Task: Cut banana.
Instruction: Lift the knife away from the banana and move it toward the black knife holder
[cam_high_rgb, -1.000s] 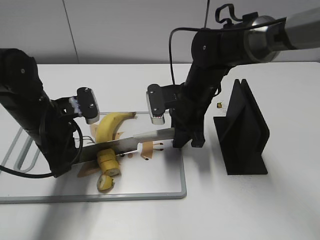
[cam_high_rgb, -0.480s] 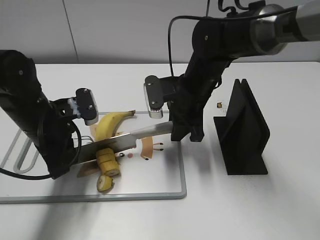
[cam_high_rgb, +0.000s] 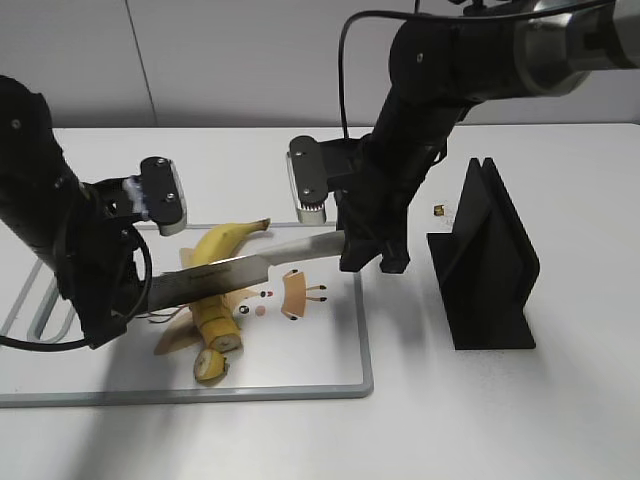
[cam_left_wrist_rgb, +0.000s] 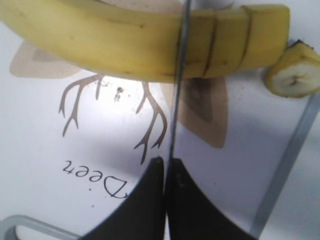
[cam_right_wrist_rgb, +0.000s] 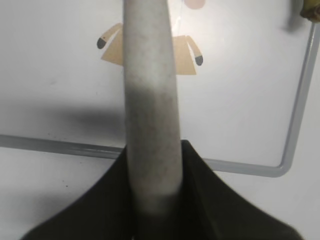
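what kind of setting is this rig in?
Probably a lab bench set up as a mock kitchen: a plain white table, a deer-print cutting board holding the banana, and a black knife stand.

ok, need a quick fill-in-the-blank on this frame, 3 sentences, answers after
1. The right gripper grips the ____ of the knife.
2. The banana lies on a white ____ printed with a deer.
3. The small severed end piece lies ____ the banana's cut end.

Missing words: handle; cutting board; beside
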